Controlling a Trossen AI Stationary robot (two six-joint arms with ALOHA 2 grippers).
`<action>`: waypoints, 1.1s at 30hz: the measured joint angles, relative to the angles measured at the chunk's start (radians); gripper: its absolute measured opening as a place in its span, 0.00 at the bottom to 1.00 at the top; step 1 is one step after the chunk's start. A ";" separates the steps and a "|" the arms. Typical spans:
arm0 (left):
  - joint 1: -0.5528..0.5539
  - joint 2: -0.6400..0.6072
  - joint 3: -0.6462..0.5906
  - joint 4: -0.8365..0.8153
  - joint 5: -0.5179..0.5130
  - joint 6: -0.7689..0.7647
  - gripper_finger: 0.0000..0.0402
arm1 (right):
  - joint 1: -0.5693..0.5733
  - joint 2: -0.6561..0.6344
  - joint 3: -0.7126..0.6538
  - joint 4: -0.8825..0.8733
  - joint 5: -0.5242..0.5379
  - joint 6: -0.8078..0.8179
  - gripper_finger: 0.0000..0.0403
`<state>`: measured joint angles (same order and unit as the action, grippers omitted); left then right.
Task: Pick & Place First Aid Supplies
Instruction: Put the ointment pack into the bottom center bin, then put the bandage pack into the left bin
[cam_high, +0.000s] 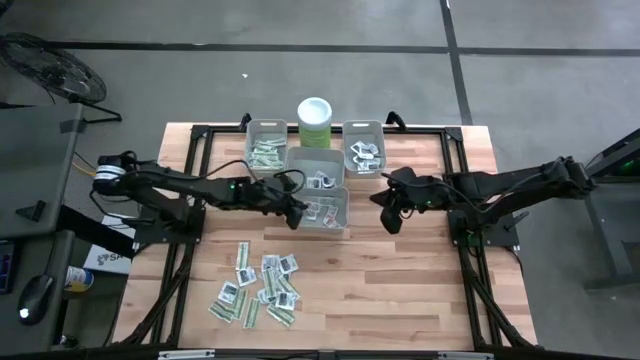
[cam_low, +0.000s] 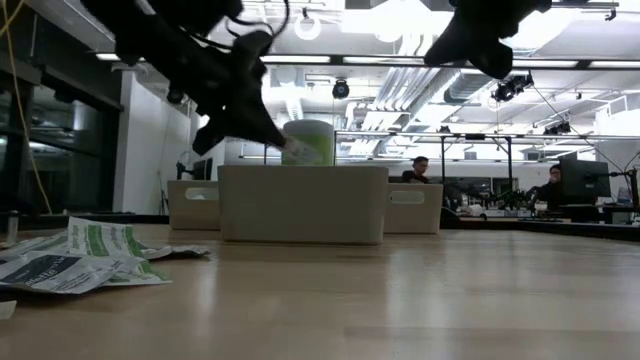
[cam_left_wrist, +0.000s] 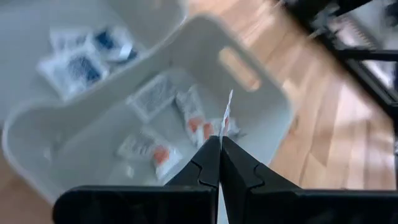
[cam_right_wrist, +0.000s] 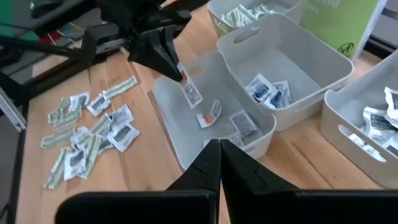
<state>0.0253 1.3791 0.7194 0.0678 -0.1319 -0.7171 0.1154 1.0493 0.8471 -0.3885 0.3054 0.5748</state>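
Your left pincer (cam_right_wrist: 180, 73) is clamped on one packet (cam_right_wrist: 191, 93) by its edge, hanging over the nearest grey bin (cam_right_wrist: 261, 134). A swing on release could flick it onto the counter (cam_high: 400, 290). Right pincer (cam_high: 390, 215) hovers closed, empty.

Four grey bins (cam_high: 318, 164), one green canister (cam_high: 315, 122)

bins (cam_high: 318, 160): four grey, clustered mid-table | canister (cam_high: 315, 122): green, white lid, behind bins | table (cam_high: 400, 280): wood
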 joint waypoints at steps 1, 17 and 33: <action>0.004 0.015 0.022 -0.043 0.007 -0.034 0.00 | 0.000 0.000 -0.001 -0.007 -0.008 -0.005 0.00; 0.108 0.093 0.113 -0.228 0.183 -0.257 0.24 | 0.000 -0.002 -0.001 -0.019 -0.098 -0.112 0.00; 0.111 -0.233 0.112 -0.598 0.316 -0.077 0.29 | 0.000 -0.005 0.000 -0.080 -0.164 -0.218 0.00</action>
<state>0.1361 1.1463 0.8318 -0.5299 0.1839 -0.7939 0.1154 1.0447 0.8474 -0.4683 0.1417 0.3571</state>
